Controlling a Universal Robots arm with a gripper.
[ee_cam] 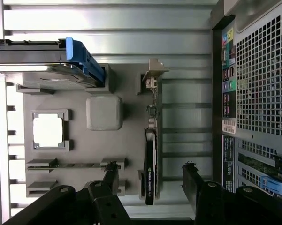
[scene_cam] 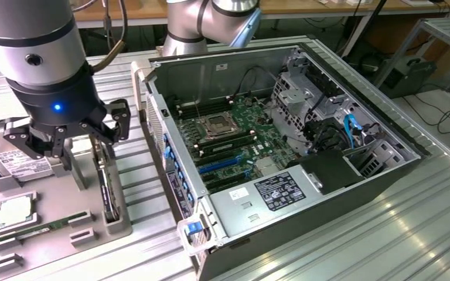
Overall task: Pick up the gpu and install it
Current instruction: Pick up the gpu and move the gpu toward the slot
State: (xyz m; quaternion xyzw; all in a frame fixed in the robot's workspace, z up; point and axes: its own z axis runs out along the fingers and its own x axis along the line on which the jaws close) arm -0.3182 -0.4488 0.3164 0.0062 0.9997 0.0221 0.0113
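Exterior view's left holds a grey moulded tray (scene_cam: 53, 202), matte and blocky. A silver hard drive (scene_cam: 10, 161) sits at its far corner, with a square processor chip (scene_cam: 14, 213) and a slim green memory stick (scene_cam: 41, 228) nearer. Over the tray's right edge hangs the gripper (scene_cam: 88, 167), spread wide and empty, one jaw on each side of the gpu (scene_cam: 109, 193). The gpu stands on edge in its slot, a thin dark slab with a pale metal bracket at the far end. In the wrist view there is a gap on both sides of it. A good grasp, I judge, means centring over that narrow edge, closing squarely on the flat faces, and lifting straight so nothing binds. On the exterior view's right lies the open computer case (scene_cam: 350, 193), sheet metal around a green motherboard (scene_cam: 241, 134) with blue slots (scene_cam: 217, 167).
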